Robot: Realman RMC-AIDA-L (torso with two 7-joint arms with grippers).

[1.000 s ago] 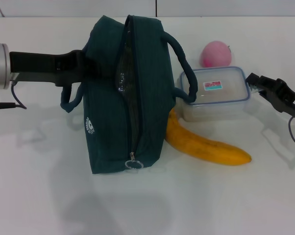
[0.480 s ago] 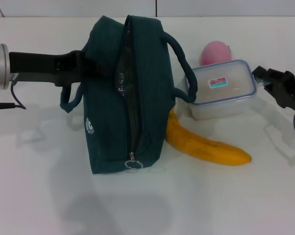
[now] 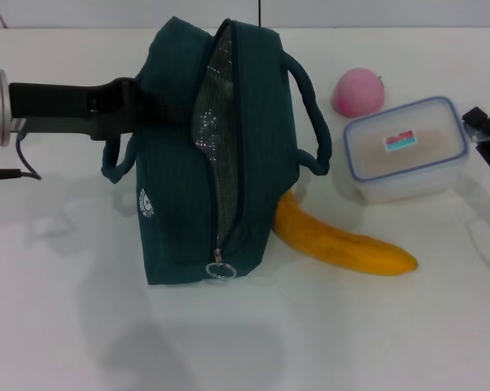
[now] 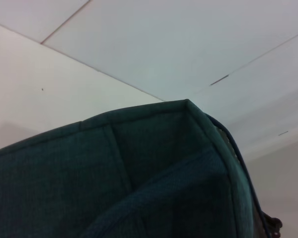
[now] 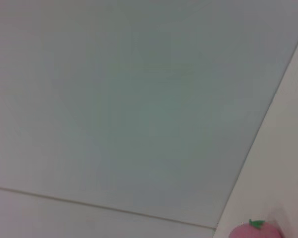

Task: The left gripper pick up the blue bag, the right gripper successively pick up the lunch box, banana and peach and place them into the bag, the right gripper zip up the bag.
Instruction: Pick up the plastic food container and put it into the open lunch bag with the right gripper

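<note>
Head view shows my right gripper (image 3: 475, 124) clamped on the lunch box (image 3: 406, 149), now lifted rightward off the banana (image 3: 343, 242); left gripper (image 3: 135, 106) holds the gaping bag (image 3: 204, 163).

Counted on the white surface (image 3: 82, 326): one dark teal bag (image 3: 180, 204) with two carry handles and one zipper pull ring (image 3: 221, 271); one clear lunch box (image 3: 406, 147) with a blue-rimmed lid; one yellow banana (image 3: 343, 244); one pink peach (image 3: 358, 91). Two arms in view, one left end effector (image 3: 131, 106) and one right end effector (image 3: 487, 134).
</note>
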